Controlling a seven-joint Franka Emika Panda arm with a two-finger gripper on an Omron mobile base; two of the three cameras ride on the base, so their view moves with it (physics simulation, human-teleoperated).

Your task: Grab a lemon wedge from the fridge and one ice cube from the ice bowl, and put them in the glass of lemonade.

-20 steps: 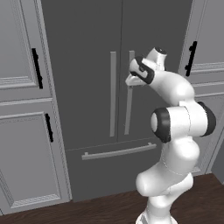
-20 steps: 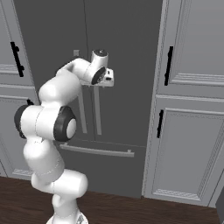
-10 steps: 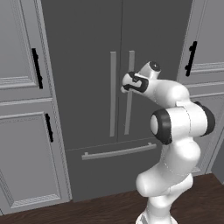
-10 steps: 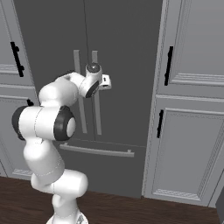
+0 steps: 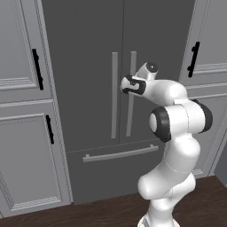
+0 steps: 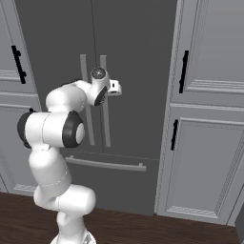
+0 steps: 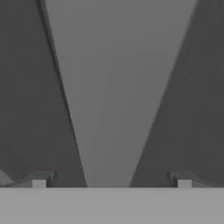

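Observation:
The fridge [image 5: 88, 53] stands straight ahead, tall and dark grey, both doors shut. Two light grey bar handles run down its middle, the left handle [image 5: 114, 95] and the right handle [image 5: 131, 111]. My gripper [image 5: 124, 85] is level at the upper part of the right handle [image 6: 104, 119]. In the hand view that handle [image 7: 113, 87] rises as a wide pale bar between my two spread fingertips [image 7: 41, 178], and the gripper [image 7: 112, 181] is open around it without closing. The lemon wedge, ice bowl and glass of lemonade are out of view.
Grey panelled cabinets with black handles flank the fridge on the left [image 5: 26, 133] and on the right [image 6: 205, 143]. The fridge's bottom drawer has a horizontal bar handle [image 5: 119, 153]. Dark wood floor [image 6: 143, 228] lies below.
The hand has come down from a raised pose and moved in toward the fridge's right door handle, ending level with the handle between its fingers. The fridge doors remain shut.

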